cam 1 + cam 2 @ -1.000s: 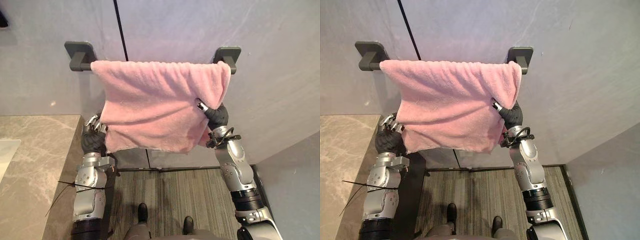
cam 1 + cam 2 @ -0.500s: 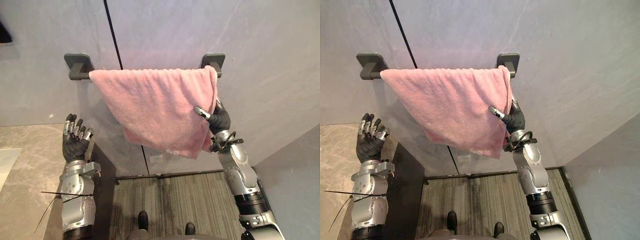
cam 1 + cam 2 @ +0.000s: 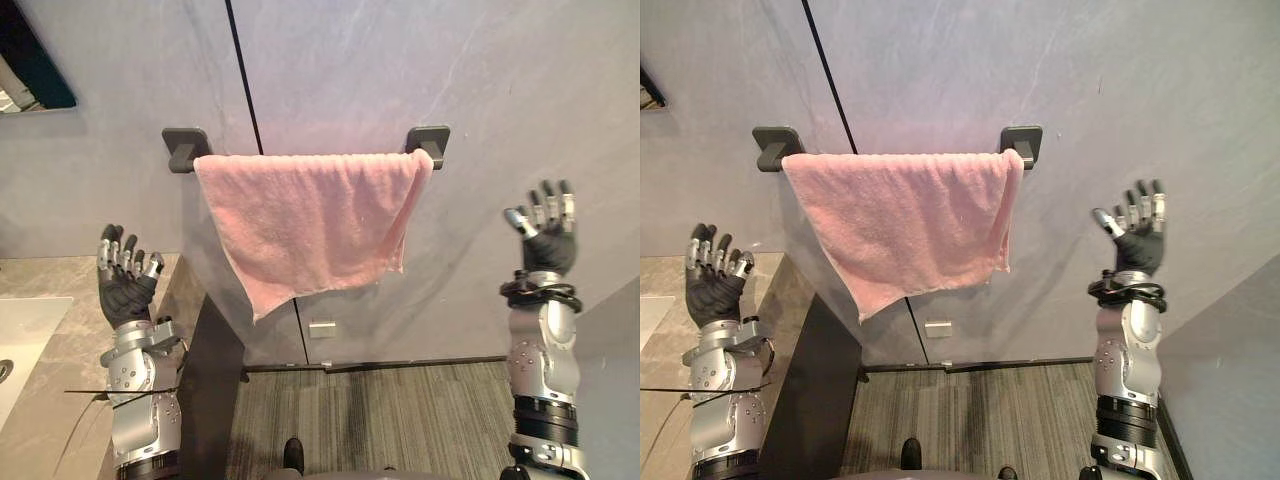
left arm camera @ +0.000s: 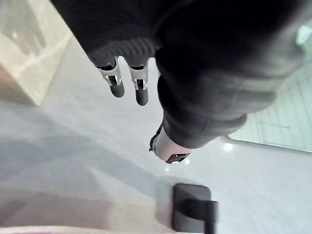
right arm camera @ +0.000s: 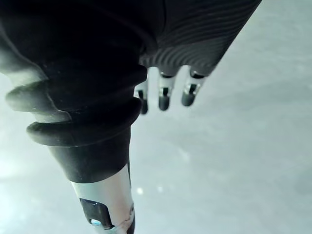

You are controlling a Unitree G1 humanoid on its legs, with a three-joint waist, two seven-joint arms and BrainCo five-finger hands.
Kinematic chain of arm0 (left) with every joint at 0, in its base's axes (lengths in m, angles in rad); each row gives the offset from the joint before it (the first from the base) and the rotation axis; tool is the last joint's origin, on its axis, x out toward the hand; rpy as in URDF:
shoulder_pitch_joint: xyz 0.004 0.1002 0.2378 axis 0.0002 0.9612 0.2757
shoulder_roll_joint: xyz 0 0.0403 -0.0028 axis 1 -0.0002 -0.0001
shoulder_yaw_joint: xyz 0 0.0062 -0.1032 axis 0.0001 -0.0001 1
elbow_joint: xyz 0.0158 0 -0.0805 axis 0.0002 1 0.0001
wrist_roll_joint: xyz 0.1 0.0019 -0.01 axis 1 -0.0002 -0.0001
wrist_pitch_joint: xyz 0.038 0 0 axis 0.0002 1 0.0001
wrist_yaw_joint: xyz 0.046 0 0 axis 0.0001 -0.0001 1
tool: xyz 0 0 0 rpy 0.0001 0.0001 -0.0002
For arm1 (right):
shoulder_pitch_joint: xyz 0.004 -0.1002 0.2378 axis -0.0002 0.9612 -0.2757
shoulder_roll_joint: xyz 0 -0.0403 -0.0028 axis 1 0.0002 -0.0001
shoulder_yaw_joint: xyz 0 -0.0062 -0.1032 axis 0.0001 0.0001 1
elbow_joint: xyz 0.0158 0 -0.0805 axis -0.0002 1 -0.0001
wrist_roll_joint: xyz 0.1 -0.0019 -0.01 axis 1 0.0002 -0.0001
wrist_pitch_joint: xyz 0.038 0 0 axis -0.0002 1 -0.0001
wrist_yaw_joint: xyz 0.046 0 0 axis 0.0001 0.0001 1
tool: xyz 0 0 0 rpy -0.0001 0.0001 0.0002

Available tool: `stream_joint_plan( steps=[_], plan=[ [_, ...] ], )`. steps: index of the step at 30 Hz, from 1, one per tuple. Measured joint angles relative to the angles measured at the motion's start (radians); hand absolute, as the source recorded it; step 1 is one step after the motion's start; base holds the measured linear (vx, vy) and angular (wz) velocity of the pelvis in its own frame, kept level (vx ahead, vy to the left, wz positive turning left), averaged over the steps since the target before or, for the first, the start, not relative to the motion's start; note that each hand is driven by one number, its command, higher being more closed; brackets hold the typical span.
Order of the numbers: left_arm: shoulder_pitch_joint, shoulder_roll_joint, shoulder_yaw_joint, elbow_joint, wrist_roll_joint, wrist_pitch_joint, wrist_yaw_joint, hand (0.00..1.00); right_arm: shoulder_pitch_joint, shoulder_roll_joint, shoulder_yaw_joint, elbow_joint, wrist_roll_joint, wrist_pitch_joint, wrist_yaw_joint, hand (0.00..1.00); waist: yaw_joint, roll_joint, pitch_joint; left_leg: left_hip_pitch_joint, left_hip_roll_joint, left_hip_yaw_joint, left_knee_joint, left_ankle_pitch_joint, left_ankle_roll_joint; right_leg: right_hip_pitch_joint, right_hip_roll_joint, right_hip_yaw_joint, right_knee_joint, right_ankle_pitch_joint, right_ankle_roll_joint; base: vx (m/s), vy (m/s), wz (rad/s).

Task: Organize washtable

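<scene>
A pink towel (image 3: 312, 222) hangs over the dark towel rail (image 3: 185, 148) on the grey wall, its lower edge slanting down to a point at the left. My left hand (image 3: 125, 282) is raised to the left of the towel, open, with nothing in it, above the corner of the washtable (image 3: 60, 335). Out to the right of the towel my right hand (image 3: 546, 232) is also raised and open, well apart from the cloth. The left wrist view shows straight fingers (image 4: 114, 80) and one rail bracket (image 4: 194, 209).
The marble washtable has a white basin (image 3: 22, 335) at its left edge and a dark side panel (image 3: 208, 390). A mirror corner (image 3: 30, 70) shows at top left. Striped grey floor (image 3: 400, 420) lies below the towel. A small wall plate (image 3: 322, 329) sits under it.
My right hand let go of the towel's right edge and swung out to the right, open. The towel now hangs free. The camera shifted, and the left hand stays raised and open.
</scene>
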Motion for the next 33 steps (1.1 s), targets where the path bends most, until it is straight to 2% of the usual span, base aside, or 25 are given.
stream_joint_plan(
  steps=[3, 5, 8, 10, 16, 18, 24, 30, 33],
  plan=[
    [-0.001, 0.0, -0.013, -0.083, -0.002, -0.025, -0.004, 0.0, 0.0, 0.003, -0.01, -0.087, -0.003, -0.049, -0.017, 0.0, -0.003, 0.009, -0.01, 0.016, -0.004, -0.004, 0.0, 0.0, 0.0, 0.021, -0.005, -0.011, -0.001, -0.001, 0.006, 0.01, -0.001, 0.1],
    [-0.001, 0.0, -0.061, -0.142, -0.003, -0.043, -0.007, 0.0, -0.003, 0.005, 0.033, -0.143, -0.002, -0.061, -0.011, 0.0, -0.002, 0.015, -0.015, 0.018, -0.004, -0.006, 0.0, 0.0, 0.0, 0.024, -0.006, -0.012, 0.0, -0.003, 0.005, 0.0, -0.001, 0.02],
    [-0.006, 0.001, -0.208, -0.22, -0.035, -0.06, -0.06, 0.0, -0.018, 0.015, 0.222, -0.206, 0.062, -0.065, 0.106, 0.0, -0.002, 0.022, -0.02, 0.02, -0.004, -0.006, 0.0, -0.004, -0.005, 0.023, -0.005, -0.01, 0.001, -0.008, 0.002, -0.05, 0.0, -0.02],
    [-0.035, 0.001, -0.35, -0.231, -0.073, -0.058, -0.12, 0.0, -0.069, 0.052, 0.385, -0.21, 0.086, -0.057, 0.193, 0.0, -0.002, 0.024, -0.021, 0.02, -0.002, -0.006, 0.0, -0.005, -0.006, 0.023, -0.006, -0.01, 0.003, -0.011, 0.008, -0.05, 0.003, 0.02],
    [-0.085, -0.003, -0.644, -0.186, -0.185, -0.041, -0.207, 0.0, -0.133, 0.133, 0.736, -0.16, 0.144, -0.024, 0.336, 0.0, 0.0, 0.015, -0.027, 0.02, -0.002, -0.004, 0.0, -0.005, -0.006, 0.022, -0.01, -0.011, 0.007, -0.011, 0.008, -0.01, 0.001, 0.0],
    [-0.084, -0.016, -0.647, -0.171, -0.209, -0.039, -0.21, 0.0, -0.133, 0.148, 0.733, -0.143, 0.163, -0.014, 0.341, 0.0, 0.0, 0.012, -0.028, 0.02, -0.002, -0.001, 0.0, -0.004, -0.006, 0.021, -0.01, -0.009, 0.007, -0.011, 0.009, 0.0, 0.0, 0.0],
    [-0.08, 0.009, -0.655, -0.153, -0.219, -0.037, -0.245, 0.0, -0.132, 0.099, 0.738, -0.124, 0.234, -0.013, 0.37, 0.0, -0.002, 0.011, -0.029, 0.021, 0.001, 0.006, 0.0, -0.005, -0.006, 0.016, -0.008, -0.001, 0.006, -0.011, 0.009, 0.0, -0.008, -0.03],
    [-0.039, 0.039, -0.667, -0.107, -0.219, -0.036, -0.269, 0.0, -0.098, 0.021, 0.757, -0.108, 0.236, -0.011, 0.378, 0.0, -0.002, 0.009, -0.035, 0.019, 0.004, 0.012, 0.0, -0.005, -0.007, 0.006, -0.006, 0.016, 0.004, -0.01, 0.009, 0.02, -0.016, -0.09],
    [-0.03, 0.048, -0.676, -0.067, -0.218, -0.013, -0.271, 0.0, -0.067, -0.003, 0.757, -0.078, 0.236, -0.006, 0.378, 0.0, -0.002, 0.008, -0.035, 0.014, 0.005, 0.011, 0.0, -0.006, -0.007, 0.002, -0.004, 0.015, 0.002, -0.01, 0.01, 0.0, 0.0, 0.0]
  ],
)
